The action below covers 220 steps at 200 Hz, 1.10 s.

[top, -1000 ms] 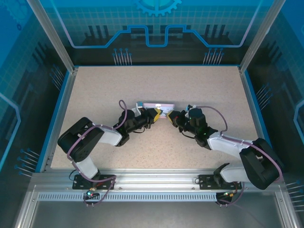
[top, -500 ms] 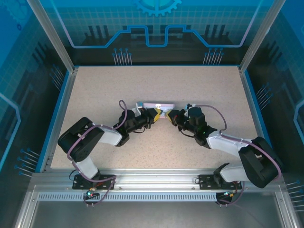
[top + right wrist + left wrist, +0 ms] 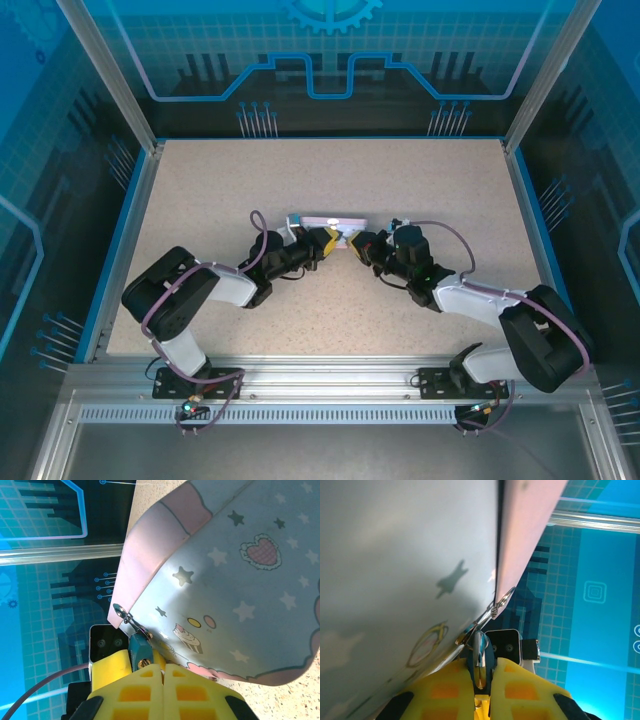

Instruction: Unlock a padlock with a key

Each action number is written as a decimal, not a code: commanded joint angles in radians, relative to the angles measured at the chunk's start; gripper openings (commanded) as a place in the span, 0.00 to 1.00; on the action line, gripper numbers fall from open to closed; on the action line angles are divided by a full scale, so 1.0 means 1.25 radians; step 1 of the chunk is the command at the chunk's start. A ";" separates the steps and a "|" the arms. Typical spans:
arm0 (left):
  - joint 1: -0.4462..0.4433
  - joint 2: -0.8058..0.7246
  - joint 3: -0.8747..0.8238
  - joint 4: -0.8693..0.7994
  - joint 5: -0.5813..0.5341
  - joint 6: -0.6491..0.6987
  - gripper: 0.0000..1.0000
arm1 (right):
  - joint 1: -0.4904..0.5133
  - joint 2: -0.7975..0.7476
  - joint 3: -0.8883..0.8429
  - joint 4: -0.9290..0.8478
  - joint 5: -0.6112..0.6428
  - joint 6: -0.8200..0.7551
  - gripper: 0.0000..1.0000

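Left gripper [image 3: 481,669]: yellow fingers pinch the padlock [image 3: 480,656] edge-on between their tips. The padlock hangs from a small ring [image 3: 503,598] at the corner of the lavender tin [image 3: 395,555], just beside the tin's face.

Right gripper [image 3: 162,672]: fingers pressed together, tips touching the padlock's [image 3: 139,651] bluish body at its brass keyhole end. Whether they clamp the key cannot be told.

In the top view both grippers meet at the tin [image 3: 335,219], mid-table [image 3: 420,180]
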 commanded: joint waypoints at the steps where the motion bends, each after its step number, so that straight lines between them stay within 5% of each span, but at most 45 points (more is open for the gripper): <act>1: -0.002 0.002 0.009 0.102 0.015 0.000 0.00 | 0.012 0.017 0.030 0.015 0.008 -0.002 0.00; 127: -0.016 0.008 0.011 0.102 0.019 0.004 0.00 | 0.046 0.094 0.094 0.047 0.014 0.013 0.00; 220: -0.016 0.002 -0.005 0.105 0.024 0.003 0.00 | 0.015 0.171 0.141 0.046 -0.092 -0.095 0.00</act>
